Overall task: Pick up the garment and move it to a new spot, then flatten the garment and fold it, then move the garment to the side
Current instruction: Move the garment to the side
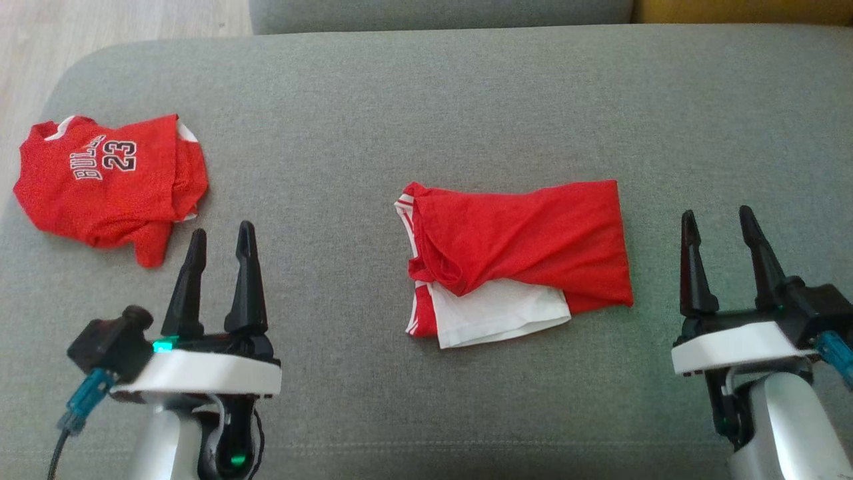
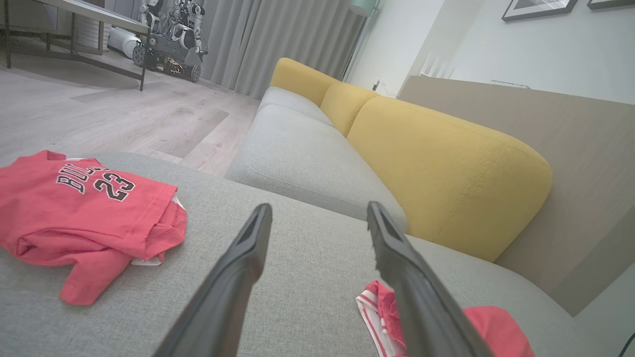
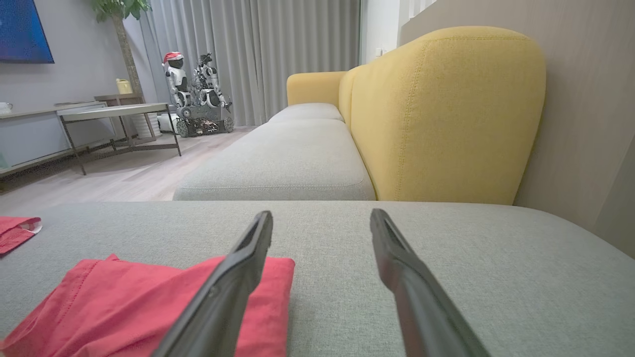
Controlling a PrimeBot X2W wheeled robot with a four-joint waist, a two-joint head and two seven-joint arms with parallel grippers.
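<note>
A red garment (image 1: pixel 526 233) with white lining and striped trim lies loosely folded at the middle of the grey cushion (image 1: pixel 426 100). Its edge shows low in the left wrist view (image 2: pixel 496 327), and it lies at lower left in the right wrist view (image 3: pixel 124 302). My left gripper (image 1: pixel 222 230) hovers open to its left, fingers (image 2: pixel 238 267) apart with nothing between them. My right gripper (image 1: pixel 718 213) stands open just right of the garment, empty; its left finger (image 3: pixel 233 282) overlaps the cloth's corner in its wrist view.
A red jersey (image 1: pixel 100 180) printed with the number 23 lies crumpled at the cushion's far left, near the edge (image 2: pixel 74 208). Yellow backrests (image 3: pixel 446 114) and a second grey seat (image 3: pixel 287 163) lie beyond. Wooden floor (image 1: pixel 100 20) borders the left.
</note>
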